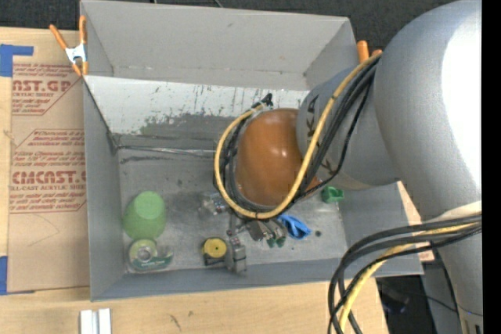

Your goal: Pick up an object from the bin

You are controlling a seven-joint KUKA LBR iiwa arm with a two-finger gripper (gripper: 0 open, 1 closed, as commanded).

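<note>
Camera view: your arm enters the grey bin (pixel 102 192) from 3 o'clock.
Tool (pixel 236 250): low, near the bin's 6 o'clock wall; wide or narrow, you cannot tell.
Nearest thing: yellow round piece (pixel 214 249), just beside the tool at its 9 o'clock.
Others: blue piece (pixel 296 227) at 2 o'clock; green cup (pixel 145 215) well apart at 9 o'clock.

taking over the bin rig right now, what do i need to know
Hand: low over the floor of the bin, near the front wall, under the orange wrist cover; I can't tell if it grips anything.
Things: yellow round piece just left of the hand, blue piece just right, small green piece further right. Green cup and clear roll at front left.
Done: no pick visible.
Left: grasp one thing and lift it out.
</note>
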